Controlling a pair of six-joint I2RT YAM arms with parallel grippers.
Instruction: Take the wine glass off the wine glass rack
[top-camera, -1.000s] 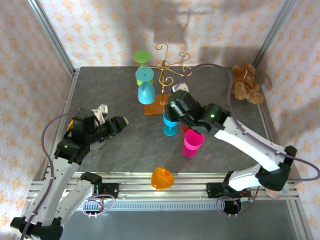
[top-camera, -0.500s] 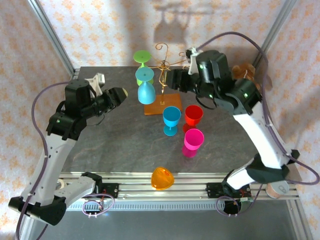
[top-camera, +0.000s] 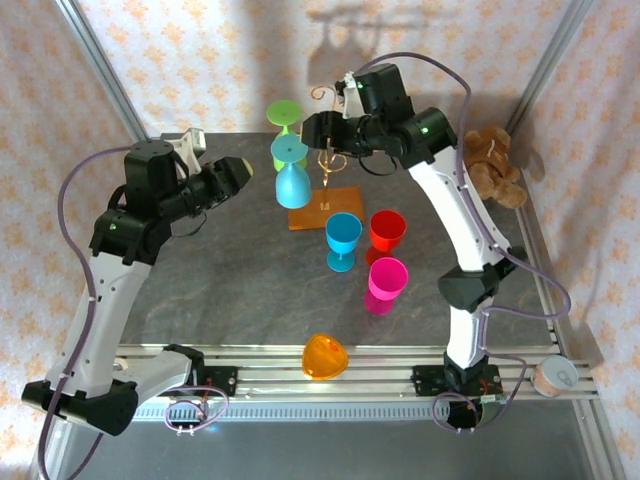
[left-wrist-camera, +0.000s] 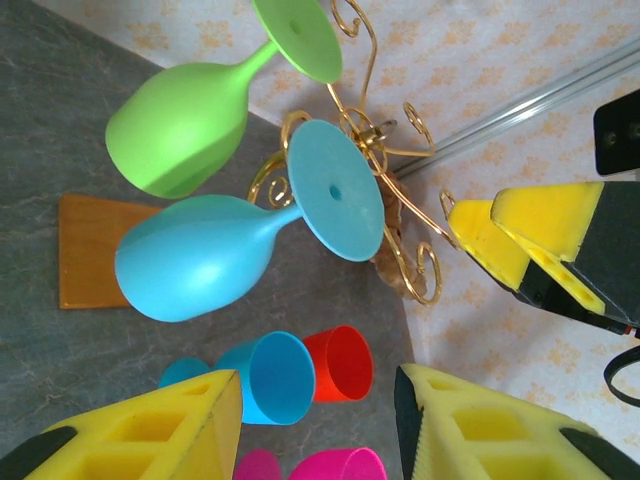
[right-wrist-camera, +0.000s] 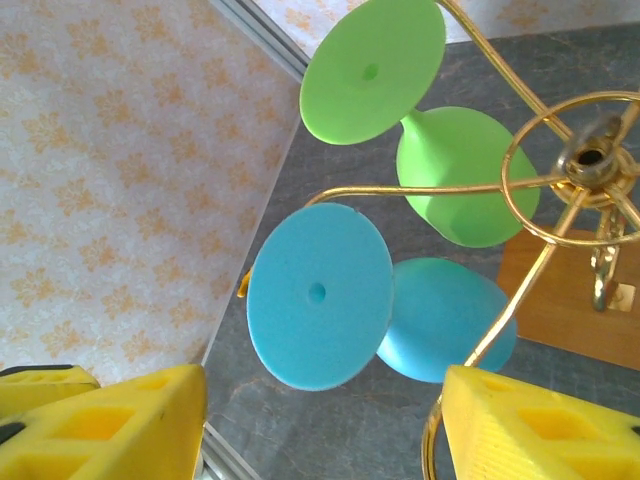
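Observation:
The wine glass rack (top-camera: 333, 128) of gold wire stands on an orange-brown base (top-camera: 322, 210) at the back of the table. Two wine glasses hang upside down on its left side: a green one (top-camera: 285, 113) and, lower, a blue one (top-camera: 293, 185). My left gripper (top-camera: 238, 174) is open, left of the blue glass (left-wrist-camera: 195, 255) and apart from it. My right gripper (top-camera: 313, 129) is open beside the rack top, facing the blue glass's foot (right-wrist-camera: 320, 295), with nothing between its fingers. In the right wrist view the green glass (right-wrist-camera: 470, 185) hangs beyond it, beside the rack's hub (right-wrist-camera: 590, 155).
A blue goblet (top-camera: 342, 240), a red cup (top-camera: 386, 232) and a pink cup (top-camera: 385, 283) stand in front of the rack base. An orange cup (top-camera: 324, 357) lies at the front edge. A teddy bear (top-camera: 492, 165) sits at the back right.
Both arms have risen from the table towards the rack. The right arm has swung from the cups up to the rack top, and its jaws have widened.

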